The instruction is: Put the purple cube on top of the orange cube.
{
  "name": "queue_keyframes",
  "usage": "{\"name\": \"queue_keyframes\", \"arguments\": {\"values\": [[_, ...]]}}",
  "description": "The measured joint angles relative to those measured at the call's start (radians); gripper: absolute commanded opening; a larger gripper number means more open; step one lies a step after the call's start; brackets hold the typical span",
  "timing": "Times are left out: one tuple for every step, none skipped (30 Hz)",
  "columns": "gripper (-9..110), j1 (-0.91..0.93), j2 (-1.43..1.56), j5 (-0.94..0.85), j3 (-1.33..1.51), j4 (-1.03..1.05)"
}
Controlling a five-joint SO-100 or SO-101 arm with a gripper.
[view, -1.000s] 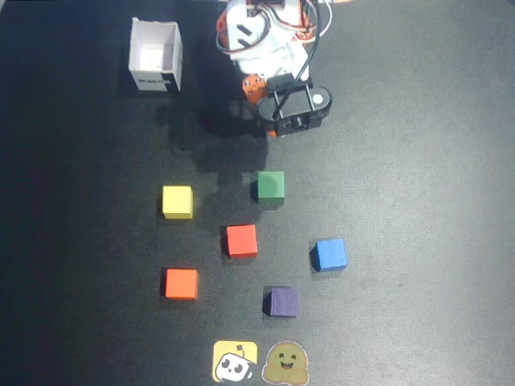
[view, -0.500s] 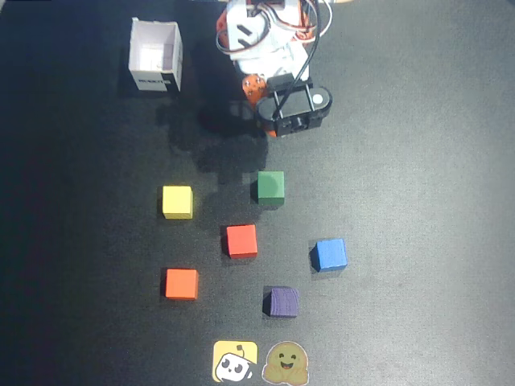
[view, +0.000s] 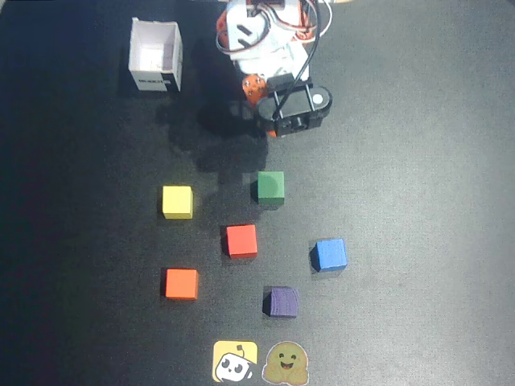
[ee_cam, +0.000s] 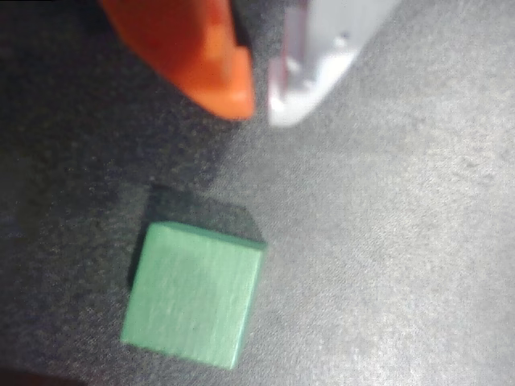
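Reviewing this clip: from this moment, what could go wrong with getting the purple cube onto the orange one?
1. The gripper, nearly closed and holding nothing, hangs near the green cube, which it might grab instead.
2. The red cube looks much like the orange cube, so the stack may land on the wrong one.
3. The blue cube sits close to the purple cube, so an approach could bump it.

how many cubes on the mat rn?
6, all apart in the overhead view: yellow cube, green cube, red cube, blue cube, orange cube, purple cube. None looks hidden.
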Motion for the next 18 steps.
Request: {"name": "queue_keyframes", "arguments": {"values": [[0,0.0,0.0,0.0,0.0,0.0],[0,0.0,0.0,0.0,0.0,0.0],[0,0.0,0.0,0.0,0.0,0.0],[0,0.0,0.0,0.0,0.0,0.0],[0,0.0,0.0,0.0,0.0,0.0],[0,0.0,0.0,0.0,0.0,0.0],[0,0.0,0.0,0.0,0.0,0.0],[0,0.0,0.0,0.0,0.0,0.0],[0,0.0,0.0,0.0,0.0,0.0],[0,0.0,0.0,0.0,0.0,0.0],[0,0.0,0.0,0.0,0.0,0.0],[0,0.0,0.0,0.0,0.0,0.0],[1,0.0,0.0,0.0,0.0,0.0],[3,-0.002,0.0,0.012,0.0,0.0],[6,-0.003,0.0,0.035,0.0,0.0],[9,-0.003,0.0,0.046,0.0,0.0],[10,-0.002,0.0,0.058,0.0,0.0],[10,0.0,0.0,0.066,0.0,0.0]]}}
